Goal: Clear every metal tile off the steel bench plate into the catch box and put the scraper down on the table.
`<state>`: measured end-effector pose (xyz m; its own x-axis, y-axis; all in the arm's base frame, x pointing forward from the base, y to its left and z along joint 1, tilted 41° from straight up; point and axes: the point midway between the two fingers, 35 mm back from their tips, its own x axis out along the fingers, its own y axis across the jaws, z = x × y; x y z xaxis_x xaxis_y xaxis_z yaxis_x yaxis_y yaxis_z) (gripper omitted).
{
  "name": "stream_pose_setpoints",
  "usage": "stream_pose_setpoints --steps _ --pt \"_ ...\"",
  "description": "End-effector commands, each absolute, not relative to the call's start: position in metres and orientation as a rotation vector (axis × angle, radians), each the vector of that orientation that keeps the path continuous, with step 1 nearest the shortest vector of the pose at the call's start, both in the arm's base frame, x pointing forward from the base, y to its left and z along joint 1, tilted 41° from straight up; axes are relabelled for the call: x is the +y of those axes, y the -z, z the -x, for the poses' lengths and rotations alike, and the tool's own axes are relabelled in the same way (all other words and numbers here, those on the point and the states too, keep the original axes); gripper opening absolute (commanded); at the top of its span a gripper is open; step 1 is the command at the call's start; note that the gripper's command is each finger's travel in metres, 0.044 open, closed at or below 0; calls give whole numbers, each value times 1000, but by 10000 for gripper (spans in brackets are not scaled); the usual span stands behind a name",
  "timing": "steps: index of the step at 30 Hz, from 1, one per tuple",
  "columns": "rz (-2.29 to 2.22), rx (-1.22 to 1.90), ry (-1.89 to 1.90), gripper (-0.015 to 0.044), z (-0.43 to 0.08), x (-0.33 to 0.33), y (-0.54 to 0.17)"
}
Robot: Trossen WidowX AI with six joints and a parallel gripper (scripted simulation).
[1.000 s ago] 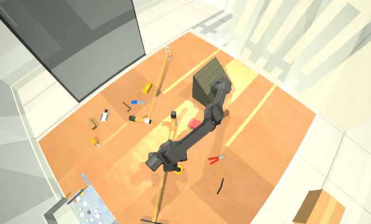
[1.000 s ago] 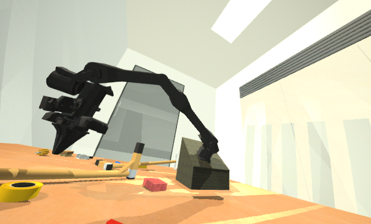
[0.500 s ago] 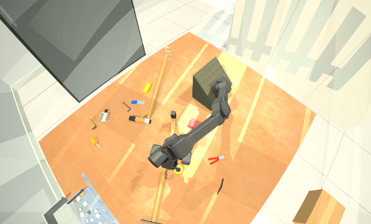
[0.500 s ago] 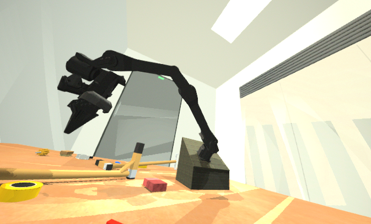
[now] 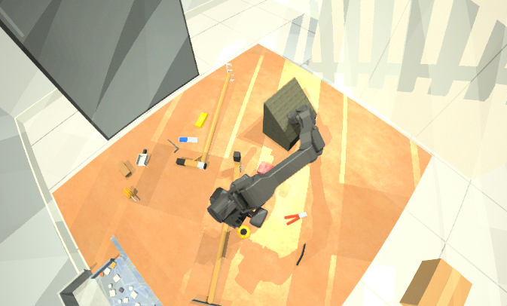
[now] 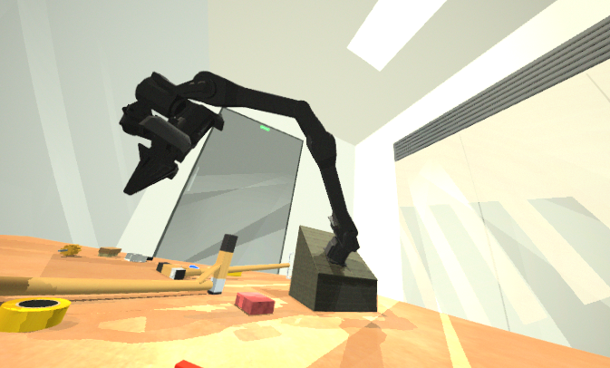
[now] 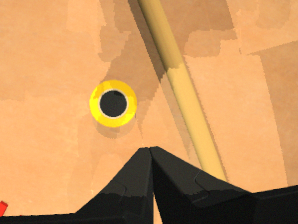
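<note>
The shut, empty fingers hang above the counter, while the long scraper lies at the top view's lower centre and the metal tiles sit at its lower left.

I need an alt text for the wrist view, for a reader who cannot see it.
Closed black gripper fingers point at an orange tabletop, with nothing between their tips. Ahead and to the left lies a yellow tape roll with a dark center; to the right, a long wooden handle runs diagonally from the top edge down behind the fingers.
</note>
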<state>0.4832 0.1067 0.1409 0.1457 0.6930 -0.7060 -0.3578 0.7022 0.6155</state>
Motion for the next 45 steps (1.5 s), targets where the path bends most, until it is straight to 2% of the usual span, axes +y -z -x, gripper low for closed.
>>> stream_pose_setpoints --steps 1,45 --pt "-348 1200 -769 0 -483 107 -144" --pt "-346 1201 -769 0 -484 181 -58"
